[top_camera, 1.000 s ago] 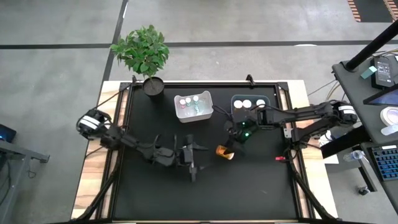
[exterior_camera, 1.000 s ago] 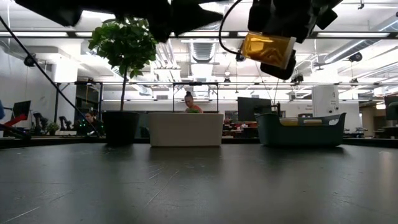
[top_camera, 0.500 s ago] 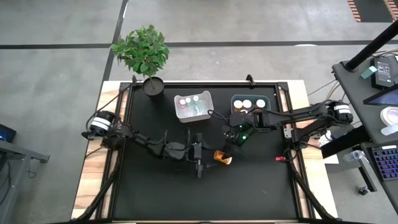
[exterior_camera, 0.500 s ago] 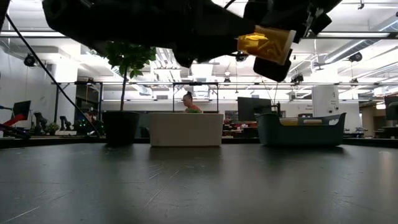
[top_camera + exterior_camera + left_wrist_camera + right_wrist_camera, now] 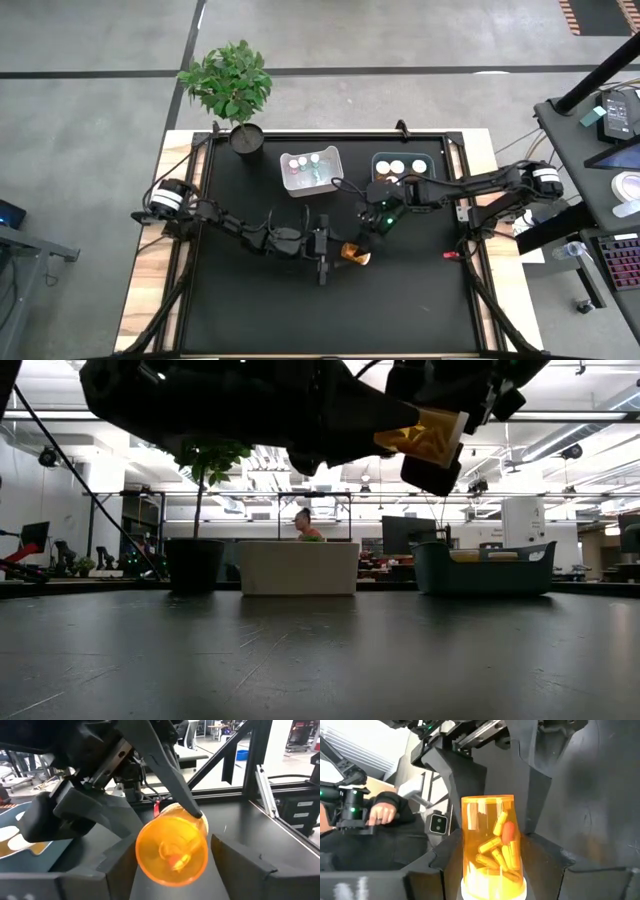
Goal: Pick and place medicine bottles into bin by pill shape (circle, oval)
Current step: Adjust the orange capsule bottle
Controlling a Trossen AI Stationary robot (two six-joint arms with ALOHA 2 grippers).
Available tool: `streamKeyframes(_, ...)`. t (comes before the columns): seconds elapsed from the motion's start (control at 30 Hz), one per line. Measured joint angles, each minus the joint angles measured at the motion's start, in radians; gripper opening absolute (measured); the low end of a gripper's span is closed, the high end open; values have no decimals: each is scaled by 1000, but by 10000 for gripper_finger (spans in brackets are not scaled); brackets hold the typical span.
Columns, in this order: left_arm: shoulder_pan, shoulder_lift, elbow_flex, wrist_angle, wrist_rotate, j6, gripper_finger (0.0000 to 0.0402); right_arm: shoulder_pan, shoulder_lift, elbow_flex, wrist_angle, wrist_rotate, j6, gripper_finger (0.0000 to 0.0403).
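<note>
Seen from above, a black table holds two dark robot arms meeting near its middle. The right gripper is clenched around a translucent amber-orange medicine bottle, held in the air above the tabletop. The right wrist view shows yellow oblong pills and one orange one inside the bottle, with its white cap toward the camera. The left gripper sits just beside the bottle, its fingers spread apart on either side of the bottle's round base without clearly touching it. Behind them along the far edge stand a white bin and a dark teal bin, each holding white-capped bottles. A potted green plant stands at the far left corner. A small red object lies near the right edge.
</note>
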Motion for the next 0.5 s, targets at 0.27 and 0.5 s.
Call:
streamKeyframes(0.27,-1,0,4,0,-1,-3,175,1,-2,0,0,-8,-9,171)
streamKeyframes(0.5,-1,0,3,3,-5,-1,162,0,-3,0,-2,-4,-23,188)
